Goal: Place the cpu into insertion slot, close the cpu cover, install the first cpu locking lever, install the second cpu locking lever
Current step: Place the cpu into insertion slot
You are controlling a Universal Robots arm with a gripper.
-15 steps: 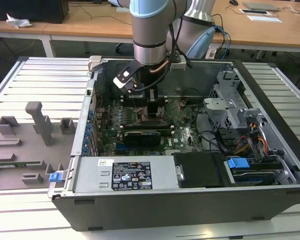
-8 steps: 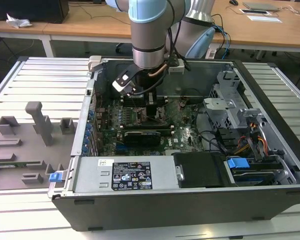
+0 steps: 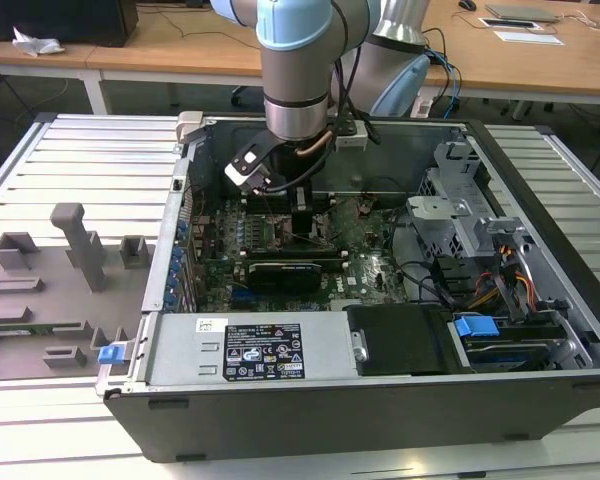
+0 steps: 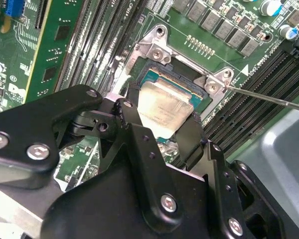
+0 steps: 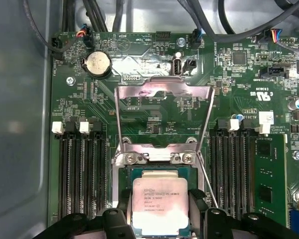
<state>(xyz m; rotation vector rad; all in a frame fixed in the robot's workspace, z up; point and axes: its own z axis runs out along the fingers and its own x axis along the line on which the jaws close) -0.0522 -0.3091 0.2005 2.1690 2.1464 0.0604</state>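
Note:
The cpu (image 4: 164, 105) (image 5: 159, 204), a square chip with a silver-grey top, sits between my gripper's (image 4: 162, 124) (image 5: 159, 219) black fingers (image 4: 190, 137), which press on two opposite sides of it. It is right at the insertion slot (image 4: 157, 77) (image 5: 125, 175), whose dark frame shows around it. Whether it rests in the slot or hovers just above it is unclear. The cpu cover (image 5: 162, 91) stands flipped open beyond the slot. A thin wire locking lever (image 4: 269, 98) sticks out sideways, unlatched. In the exterior view my gripper (image 3: 300, 205) reaches down into the open computer case.
Black memory slots (image 5: 82, 174) flank the slot on both sides, and a green memory module (image 5: 269, 179) stands in one. A coin battery (image 5: 98, 63) and cables lie beyond the cover. The power supply (image 3: 250, 350), a drive cage (image 3: 460, 215) and a grey fixture tray (image 3: 50, 290) surround the work area.

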